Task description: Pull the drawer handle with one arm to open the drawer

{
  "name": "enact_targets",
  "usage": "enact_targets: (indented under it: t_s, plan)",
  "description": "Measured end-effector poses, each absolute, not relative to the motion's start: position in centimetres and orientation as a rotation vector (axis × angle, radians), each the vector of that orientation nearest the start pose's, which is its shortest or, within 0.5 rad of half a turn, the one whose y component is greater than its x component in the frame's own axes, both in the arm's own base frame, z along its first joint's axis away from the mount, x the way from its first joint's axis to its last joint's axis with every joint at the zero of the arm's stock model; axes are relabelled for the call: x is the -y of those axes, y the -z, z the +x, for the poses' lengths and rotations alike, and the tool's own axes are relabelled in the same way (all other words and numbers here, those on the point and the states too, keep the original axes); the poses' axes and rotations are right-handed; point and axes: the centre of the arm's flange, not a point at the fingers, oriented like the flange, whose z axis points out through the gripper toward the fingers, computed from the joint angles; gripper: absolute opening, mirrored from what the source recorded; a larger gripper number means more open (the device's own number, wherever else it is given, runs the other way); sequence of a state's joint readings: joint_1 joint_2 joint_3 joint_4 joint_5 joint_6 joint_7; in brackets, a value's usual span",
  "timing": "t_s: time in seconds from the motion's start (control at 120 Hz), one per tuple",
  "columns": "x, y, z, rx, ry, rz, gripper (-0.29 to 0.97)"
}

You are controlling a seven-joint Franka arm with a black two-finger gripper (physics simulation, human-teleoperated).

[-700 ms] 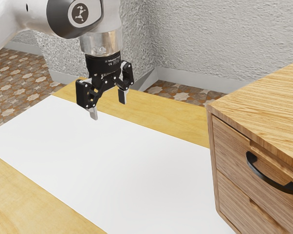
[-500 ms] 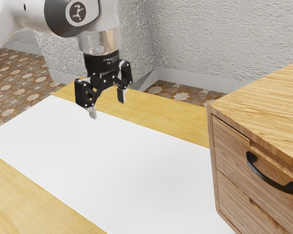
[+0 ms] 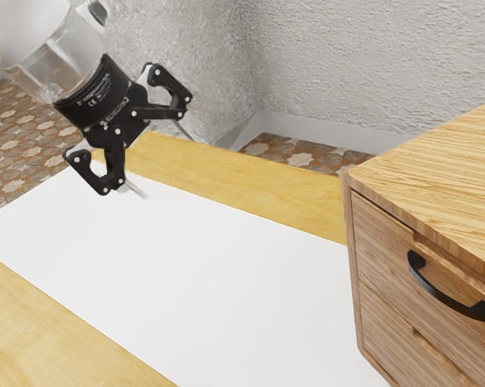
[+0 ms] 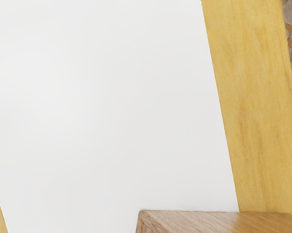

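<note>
A wooden cabinet stands at the exterior view's right. Its upper drawer carries a black curved handle, and the drawer front sits flush with the cabinet. My gripper hangs far from it at the exterior view's upper left, over the white mat. It is tilted, its fingers slanting down toward the right, open with nothing between them. In the wrist view the cabinet's top peeks in beyond the white mat.
The wooden table shows as a bare strip behind the mat and again at the front left corner. A lower drawer sits under the upper one. A grey rough wall and patterned floor lie behind.
My hand has swung toward the exterior view's left and tilted from pointing straight down to slanting toward the cabinet. The fingers stay open. The drawer has not moved.
</note>
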State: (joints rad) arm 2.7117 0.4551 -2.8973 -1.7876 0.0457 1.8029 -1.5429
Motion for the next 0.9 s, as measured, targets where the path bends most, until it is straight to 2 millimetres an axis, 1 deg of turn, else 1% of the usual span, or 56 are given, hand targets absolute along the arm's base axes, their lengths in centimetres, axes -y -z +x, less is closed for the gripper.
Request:
enact_targets:
  t_s: [0.05,0.1,0.15,0.183,0.217,0.25,0.308,0.375,0.433,0.5,0.583,0.667,0.725,0.8,0.9]
  plan:
    - [3.2,-76.2,41.7,2.247,0.498,-2.733,0.67]
    - [3.6,-76.7,41.3,2.261,0.545,-2.768,0.67]
    - [5.2,-76.3,40.7,2.233,0.553,-2.832,0.67]
    - [6.3,-75.6,40.4,2.207,0.544,-2.873,0.67]
    - [7.4,-74.4,40.1,2.184,0.520,-2.911,0.67]
    - [8.3,-73.3,40.3,2.179,0.498,-2.933,0.67]
    - [9.8,-71.6,41.4,2.186,0.471,-2.947,0.67]
    - [11.2,-71.3,41.9,2.192,0.476,-2.980,0.67]
    - [11.9,-71.4,41.7,2.202,0.486,-3.008,0.67]
    - [12.3,-71.7,41.0,2.213,0.490,-3.040,0.67]
    - [12.8,-72.1,39.2,2.204,0.480,-3.098,0.67]
    - [15.6,-72.1,36.4,2.070,0.445,-3.231,0.67]
    - [16.4,-72.0,35.2,2.017,0.448,-3.273,0.67]
    - [16.8,-71.6,34.8,1.997,0.451,-3.282,0.67]
    - [18.1,-70.5,35.7,1.971,0.482,-3.267,0.67]
